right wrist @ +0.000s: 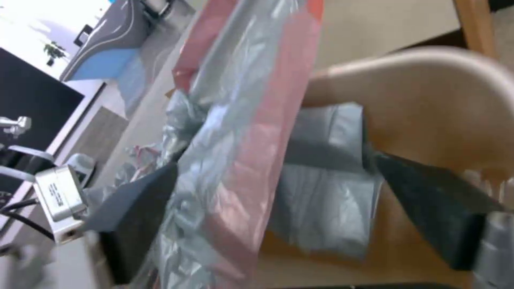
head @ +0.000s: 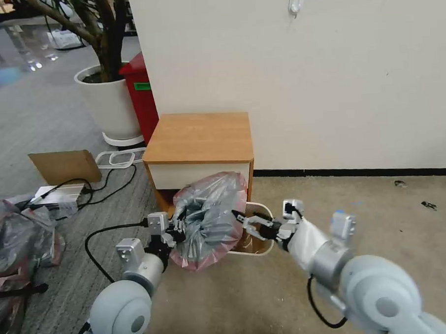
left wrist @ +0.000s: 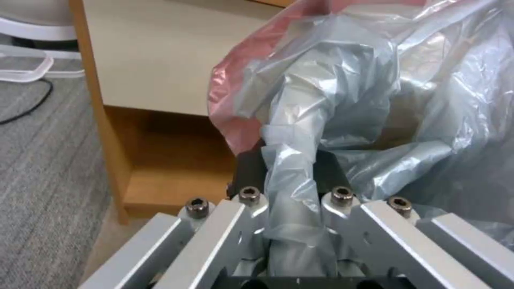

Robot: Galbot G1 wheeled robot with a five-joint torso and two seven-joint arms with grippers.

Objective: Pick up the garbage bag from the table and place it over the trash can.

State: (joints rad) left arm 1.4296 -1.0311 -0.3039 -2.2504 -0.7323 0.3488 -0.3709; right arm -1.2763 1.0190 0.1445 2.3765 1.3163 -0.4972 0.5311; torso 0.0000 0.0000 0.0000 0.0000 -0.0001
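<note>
The table (head: 200, 137) is bare on top, and the garbage bag (head: 210, 219) hangs over the near-left part of the trash can (head: 258, 246) on the floor before it, so fitting is under way. Next, judging from this, its mouth must be spread around the rolled rim. The left tool (head: 178, 228) pinches a grey fold; the right tool (head: 246, 224) stands spread astride the pink-red edge, not clamping it.
</note>
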